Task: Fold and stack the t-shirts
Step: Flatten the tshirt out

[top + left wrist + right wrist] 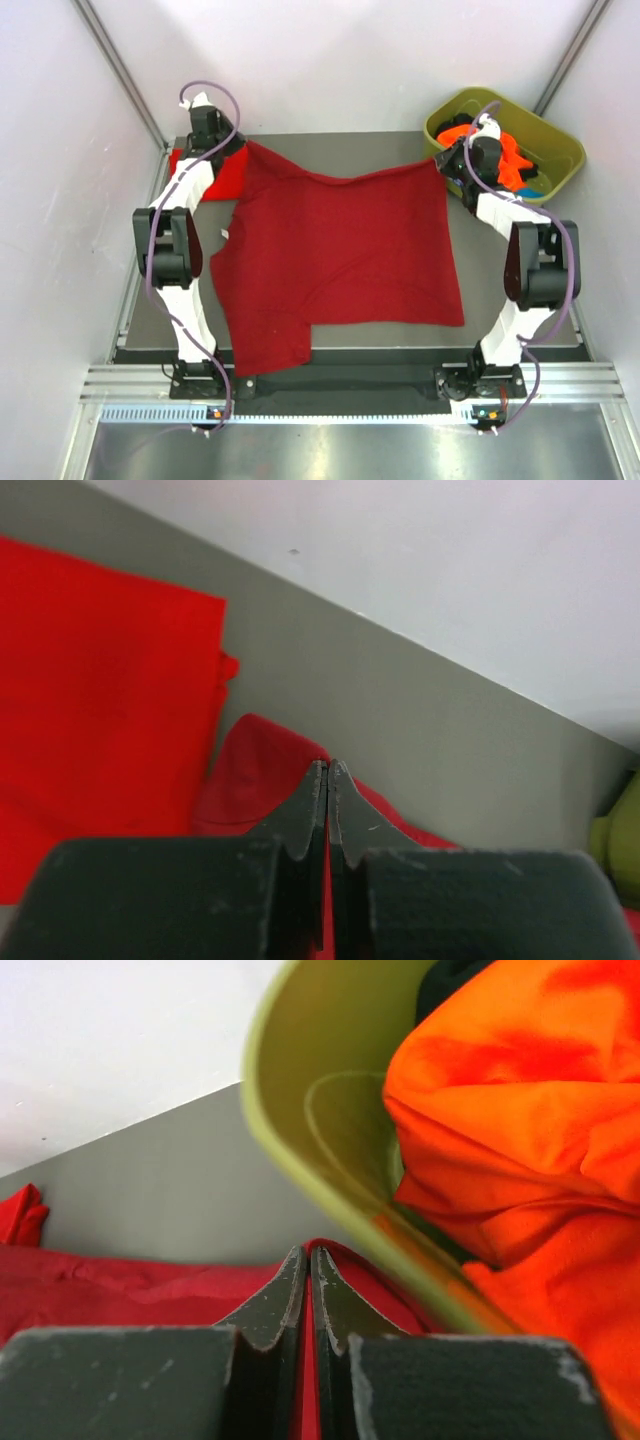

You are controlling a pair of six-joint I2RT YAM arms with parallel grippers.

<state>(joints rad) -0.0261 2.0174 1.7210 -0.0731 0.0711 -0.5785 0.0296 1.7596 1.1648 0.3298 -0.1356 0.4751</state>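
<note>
My left pincer is clenched on one far corner of the dark crimson t-shirt, and my right pincer is clenched on the other. The cloth spreads back from both across the bench. The brighter red t-shirt lies just left of my left pincer. The olive tub holding orange t-shirts sits just right of my right pincer.

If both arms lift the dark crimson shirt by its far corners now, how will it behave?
Probably floppy: the dark crimson shirt sags between the left gripper and right gripper. Likely light, since thin pinches hold its corners. Its near edge may drag across the table.
</note>
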